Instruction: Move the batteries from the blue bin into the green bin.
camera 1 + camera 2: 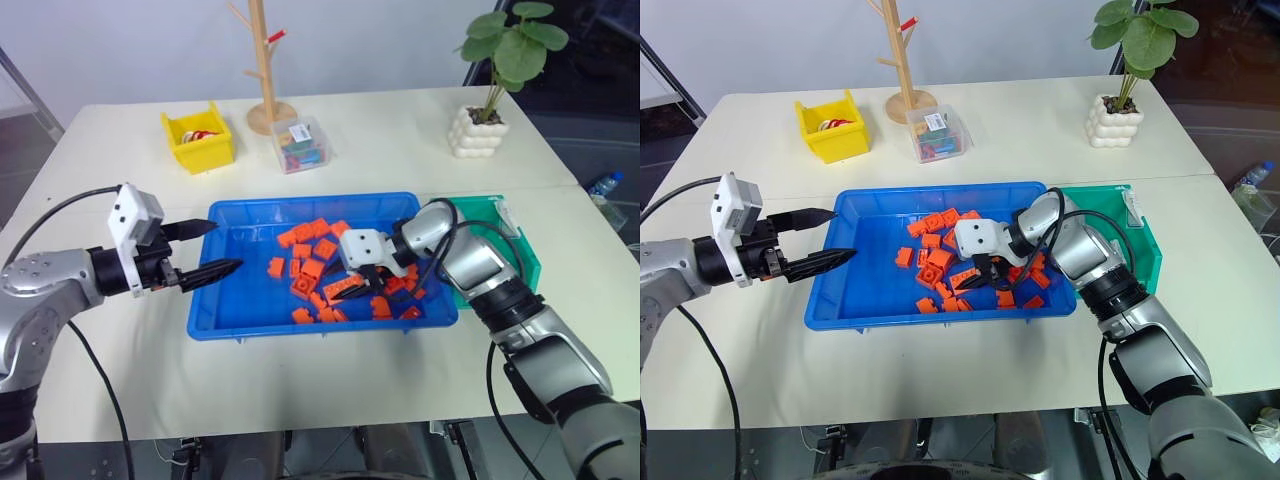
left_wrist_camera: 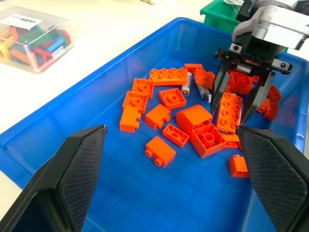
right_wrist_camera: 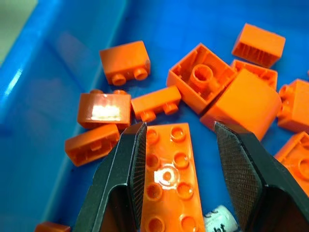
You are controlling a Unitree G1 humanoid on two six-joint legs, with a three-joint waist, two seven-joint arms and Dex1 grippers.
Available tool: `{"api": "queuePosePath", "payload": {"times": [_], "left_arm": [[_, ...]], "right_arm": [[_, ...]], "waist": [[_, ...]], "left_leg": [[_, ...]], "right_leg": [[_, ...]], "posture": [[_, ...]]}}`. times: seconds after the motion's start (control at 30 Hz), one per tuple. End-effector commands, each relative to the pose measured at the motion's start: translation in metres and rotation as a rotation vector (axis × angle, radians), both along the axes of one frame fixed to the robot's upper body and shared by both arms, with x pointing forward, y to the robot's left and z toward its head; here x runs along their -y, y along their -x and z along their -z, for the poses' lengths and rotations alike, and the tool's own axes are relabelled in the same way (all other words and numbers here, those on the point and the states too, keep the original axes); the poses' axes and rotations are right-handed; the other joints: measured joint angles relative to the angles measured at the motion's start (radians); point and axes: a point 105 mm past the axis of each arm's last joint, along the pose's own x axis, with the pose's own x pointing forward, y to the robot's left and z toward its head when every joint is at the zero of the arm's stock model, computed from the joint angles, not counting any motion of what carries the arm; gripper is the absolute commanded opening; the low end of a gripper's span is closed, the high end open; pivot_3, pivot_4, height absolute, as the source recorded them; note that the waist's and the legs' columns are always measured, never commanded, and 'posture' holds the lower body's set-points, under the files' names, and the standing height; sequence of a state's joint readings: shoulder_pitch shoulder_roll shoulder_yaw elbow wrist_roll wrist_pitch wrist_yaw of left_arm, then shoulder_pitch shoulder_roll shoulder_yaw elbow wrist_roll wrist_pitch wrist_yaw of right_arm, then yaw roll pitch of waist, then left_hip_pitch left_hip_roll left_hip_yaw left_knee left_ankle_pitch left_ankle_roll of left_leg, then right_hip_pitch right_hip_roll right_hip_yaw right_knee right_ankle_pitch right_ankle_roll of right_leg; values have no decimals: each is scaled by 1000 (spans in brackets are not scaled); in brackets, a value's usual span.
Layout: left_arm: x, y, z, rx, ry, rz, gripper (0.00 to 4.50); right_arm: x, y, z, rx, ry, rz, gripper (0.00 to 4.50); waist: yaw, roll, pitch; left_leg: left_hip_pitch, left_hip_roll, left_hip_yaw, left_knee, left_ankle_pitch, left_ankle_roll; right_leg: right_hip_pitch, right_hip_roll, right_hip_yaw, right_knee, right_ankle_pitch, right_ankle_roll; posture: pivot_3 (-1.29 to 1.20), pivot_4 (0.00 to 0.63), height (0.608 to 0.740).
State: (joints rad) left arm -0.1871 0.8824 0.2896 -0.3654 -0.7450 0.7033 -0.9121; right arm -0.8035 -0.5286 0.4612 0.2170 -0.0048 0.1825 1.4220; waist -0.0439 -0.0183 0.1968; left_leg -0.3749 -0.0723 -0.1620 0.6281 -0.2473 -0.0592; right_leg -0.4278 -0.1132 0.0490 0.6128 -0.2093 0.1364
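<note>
The blue bin [image 1: 300, 204] sits mid-table with several orange bricks [image 1: 312, 245] scattered in it. My right gripper [image 3: 178, 124] reaches down into its right half. Its jaws have closed in on a long orange brick [image 3: 169, 179], and the end of a battery [image 3: 219, 218] lies loose beside that brick. That battery and one other lie side by side among the bricks just behind that gripper. My left gripper [image 1: 228, 246] hovers open over the bin's left rim, holding nothing. The green bin [image 1: 1095, 190] stands against the blue bin's right side, partly hidden by my right arm.
At the back of the table stand a small yellow bin [image 1: 200, 140], a clear box of coloured pieces [image 1: 300, 145], a wooden peg stand [image 1: 265, 60] and a potted plant [image 1: 485, 125]. A bottle [image 1: 605, 186] lies past the right table edge.
</note>
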Motion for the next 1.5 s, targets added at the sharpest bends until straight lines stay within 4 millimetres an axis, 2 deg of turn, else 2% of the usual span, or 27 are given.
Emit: {"api": "queuePosePath", "payload": {"times": [0.03,0.17,0.47,0.6,0.7,0.8,0.93,1.0,1.17,1.3,1.37,1.43,1.5], "left_arm": [[-2,-1,-11,58,-3,-6,4500],[-1,-1,-11,62,2,-8,4500],[-1,-2,-12,73,15,-21,4500],[-2,-1,-12,76,17,-29,4500],[-2,-2,-12,79,17,-32,4500],[-2,-2,-12,79,17,-32,4500],[-2,-3,-11,80,18,-28,4500],[-1,-3,-12,80,18,-25,4500],[1,-2,-12,78,17,-16,4500],[2,1,-12,71,14,-3,4500],[3,1,-12,69,13,1,4500],[4,1,-12,69,14,5,4500],[5,2,-12,67,15,16,4500]], "right_arm": [[1,7,-3,7,26,-43,2265],[6,11,7,-16,58,-45,2265],[10,-1,23,-9,118,-20,2265],[11,1,22,-16,123,-36,1133],[11,2,22,-7,126,-41,1140],[2,0,14,28,89,-51,1140],[-27,-2,-14,103,-34,-78,1140],[-38,-1,-20,133,-67,-98,1140],[-55,1,-23,173,-119,-123,1140],[-59,4,-19,168,-130,-136,1140],[-59,4,-17,165,-128,-135,2251],[-58,2,-16,174,-122,-130,3024],[-54,-3,-20,195,-117,-109,4062]], "waist": [[0,0,0],[0,0,0],[-1,0,0],[0,0,0],[0,0,0],[0,0,0],[-4,0,0],[-4,0,0],[2,0,0],[0,0,0],[0,0,0],[-2,0,0],[-2,0,0]], "left_leg": [[0,0,0,0,0,0],[0,0,0,0,0,0],[0,0,0,0,0,0],[1,0,0,0,0,0],[1,0,0,0,0,0],[1,0,0,0,0,0],[1,0,0,0,0,0],[1,0,0,0,0,0],[0,0,-1,0,0,0],[0,0,-1,0,0,0],[0,0,-1,0,0,0],[0,0,-1,0,0,0],[0,0,-1,-1,0,0]], "right_leg": [[0,0,0,0,0,0],[0,0,0,0,0,0],[0,0,0,0,0,0],[0,0,0,0,0,0],[0,0,0,0,0,0],[0,0,0,0,0,0],[0,0,0,0,0,0],[-1,0,0,1,0,0],[0,0,0,1,0,0],[0,0,0,1,0,0],[0,0,0,1,0,0],[0,0,0,1,0,0],[-1,1,0,1,0,0]], "posture": [[0,150,740],[0,150,740],[0,150,740],[0,150,740],[0,150,740],[0,150,740],[0,150,740],[0,150,740],[0,150,740],[0,150,740],[0,150,740],[0,150,740],[0,150,740]]}}
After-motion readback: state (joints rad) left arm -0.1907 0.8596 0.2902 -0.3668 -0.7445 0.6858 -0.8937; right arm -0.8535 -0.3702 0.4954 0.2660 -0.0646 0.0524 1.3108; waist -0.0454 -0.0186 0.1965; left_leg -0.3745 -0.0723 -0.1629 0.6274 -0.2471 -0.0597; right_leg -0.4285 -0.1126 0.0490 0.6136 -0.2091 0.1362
